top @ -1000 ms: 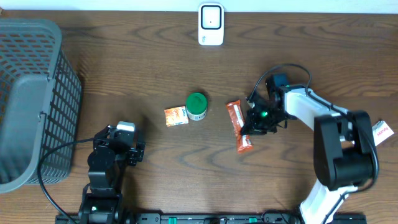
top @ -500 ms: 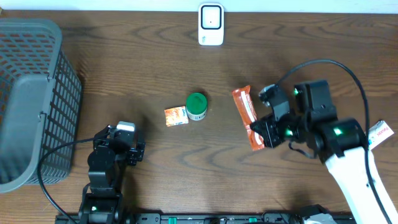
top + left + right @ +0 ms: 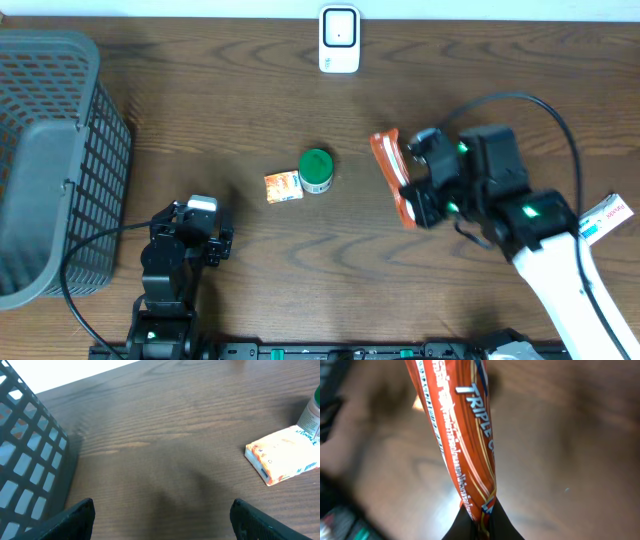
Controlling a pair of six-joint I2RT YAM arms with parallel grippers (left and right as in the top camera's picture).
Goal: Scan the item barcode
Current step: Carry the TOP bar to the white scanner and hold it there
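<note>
Pinching the orange snack packet (image 3: 466, 435) at one end, the right gripper (image 3: 416, 206) is clamped tight; the left gripper (image 3: 160, 512) stands spread wide, empty

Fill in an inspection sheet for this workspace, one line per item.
Surface: dark wooden table, no spills seen.
Job's things: orange snack wrapper gripped at one end; white scanner at the far edge.
Clutter: green-lidded jar beside an orange-and-white box; grey mesh basket on the left; small white box at the right edge.
End effectors: left end effector open and empty; right end effector shut on the snack wrapper.
Cables: black cable curving beside the left arm; second cable arching over the right arm.
Surroundings: nothing seen.
</note>
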